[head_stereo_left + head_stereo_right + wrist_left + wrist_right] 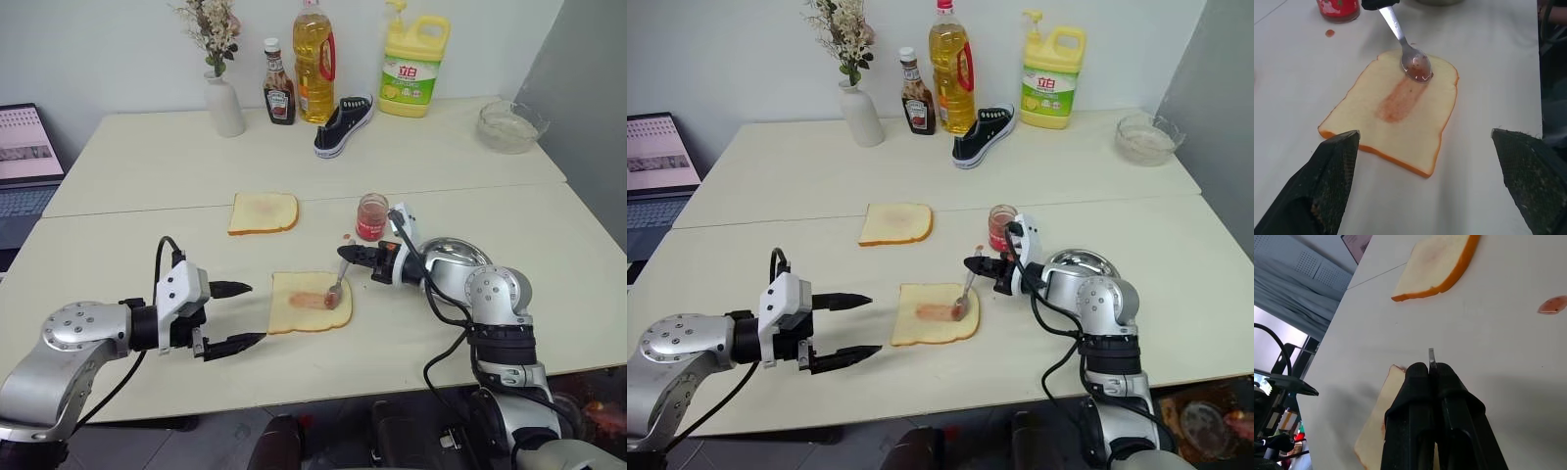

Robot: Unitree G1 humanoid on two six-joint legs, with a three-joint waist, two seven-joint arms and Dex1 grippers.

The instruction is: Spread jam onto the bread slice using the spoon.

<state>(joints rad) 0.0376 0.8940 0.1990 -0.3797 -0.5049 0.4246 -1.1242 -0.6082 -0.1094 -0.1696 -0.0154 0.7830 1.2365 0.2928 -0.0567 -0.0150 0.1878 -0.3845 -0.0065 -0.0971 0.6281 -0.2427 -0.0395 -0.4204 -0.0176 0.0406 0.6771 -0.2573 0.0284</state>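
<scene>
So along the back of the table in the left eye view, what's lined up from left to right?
White vase of flowers → ketchup bottle → cooking oil bottle → black sneaker → yellow detergent jug → glass bowl.

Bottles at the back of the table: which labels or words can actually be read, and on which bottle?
"立白": yellow detergent jug.
Ketchup bottle: label too small to read.
Oil bottle: label unreadable.
Laptop screen: text blurred.

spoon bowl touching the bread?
Touching. Left wrist view shows the spoon bowl resting on the bread at the end of the jam smear, with no gap.
</scene>
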